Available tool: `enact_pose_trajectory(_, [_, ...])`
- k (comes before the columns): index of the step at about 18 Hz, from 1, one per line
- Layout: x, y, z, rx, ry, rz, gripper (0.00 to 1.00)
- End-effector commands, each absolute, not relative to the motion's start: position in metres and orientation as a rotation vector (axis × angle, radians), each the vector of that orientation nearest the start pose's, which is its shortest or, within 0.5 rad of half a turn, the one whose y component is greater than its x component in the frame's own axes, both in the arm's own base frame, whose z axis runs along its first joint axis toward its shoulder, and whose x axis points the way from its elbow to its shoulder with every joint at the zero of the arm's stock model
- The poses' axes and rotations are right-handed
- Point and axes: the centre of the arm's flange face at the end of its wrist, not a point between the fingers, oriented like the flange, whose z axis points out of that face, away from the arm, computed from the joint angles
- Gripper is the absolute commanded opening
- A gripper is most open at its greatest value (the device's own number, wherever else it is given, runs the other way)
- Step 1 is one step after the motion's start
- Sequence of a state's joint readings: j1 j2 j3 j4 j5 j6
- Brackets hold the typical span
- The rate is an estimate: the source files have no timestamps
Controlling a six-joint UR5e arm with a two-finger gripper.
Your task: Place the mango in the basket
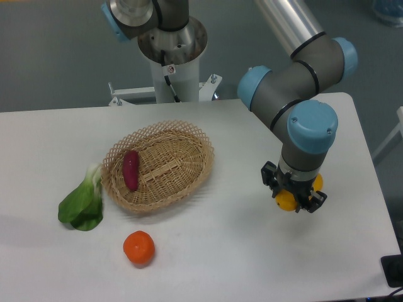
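I am watching the end effector in the lower right of the frame, where its fingers are sitting on either side of the mango; they appear to be closing on or gripping the fruit, though I cannot tell whether it is off the counter yet. My worry is the grip: the mango is looking smooth and rounded, and only a small yellow-orange patch is showing below and beside the fingers, so it may be slipping or swivelling once I am carrying it. The basket is lying well apart, toward the centre left, and a purple-red sweet potato is already lying in its left half, so a drop there could be knocking the two together. The lacy rim is also risking a snag if I am travelling too low.
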State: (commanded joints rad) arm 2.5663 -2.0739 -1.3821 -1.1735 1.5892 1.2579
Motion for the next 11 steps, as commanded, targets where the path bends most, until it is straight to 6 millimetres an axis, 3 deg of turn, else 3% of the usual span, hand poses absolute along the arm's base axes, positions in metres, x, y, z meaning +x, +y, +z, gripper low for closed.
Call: enact_pose_trajectory(11, [-0.5039,0.4832,0.3236,-3.076,0.403,0.117,0.59])
